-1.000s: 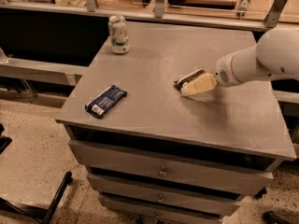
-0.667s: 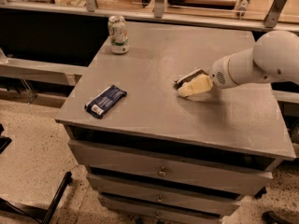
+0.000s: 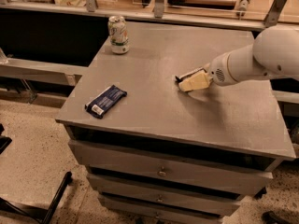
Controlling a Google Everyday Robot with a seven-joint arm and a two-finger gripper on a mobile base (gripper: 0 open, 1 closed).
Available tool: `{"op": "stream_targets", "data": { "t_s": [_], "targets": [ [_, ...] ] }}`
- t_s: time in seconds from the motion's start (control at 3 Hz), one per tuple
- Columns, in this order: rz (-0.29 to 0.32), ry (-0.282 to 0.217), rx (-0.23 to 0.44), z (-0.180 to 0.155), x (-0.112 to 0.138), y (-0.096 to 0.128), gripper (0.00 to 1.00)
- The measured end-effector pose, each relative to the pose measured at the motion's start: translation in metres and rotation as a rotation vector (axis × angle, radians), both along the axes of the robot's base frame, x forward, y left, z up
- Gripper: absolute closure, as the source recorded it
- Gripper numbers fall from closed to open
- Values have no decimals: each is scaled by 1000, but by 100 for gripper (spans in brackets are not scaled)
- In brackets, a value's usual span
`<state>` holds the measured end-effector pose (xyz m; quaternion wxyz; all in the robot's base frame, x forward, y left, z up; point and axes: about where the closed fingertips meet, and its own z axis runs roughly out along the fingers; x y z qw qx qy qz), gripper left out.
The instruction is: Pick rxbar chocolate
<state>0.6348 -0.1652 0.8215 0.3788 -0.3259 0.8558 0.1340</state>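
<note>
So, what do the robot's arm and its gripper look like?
The arm is white, thick and rounded, with a small round grey patch near the wrist. The gripper, over the right half of the table, is pale cream. No cables show.

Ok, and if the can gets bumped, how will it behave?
The can stands upright, tall on a narrow base, so it would probably tip, then roll across the flat top. Whether it is full or empty does not show. The gripper sits low at mid-right, well away from it.
</note>
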Motion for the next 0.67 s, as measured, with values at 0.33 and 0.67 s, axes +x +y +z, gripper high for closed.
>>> {"op": "stream_targets", "data": {
  "t_s": [0.33, 0.67],
  "targets": [
    [0, 0, 0, 7, 0, 0, 87],
    [0, 0, 0, 7, 0, 0, 100]
  ]
}}
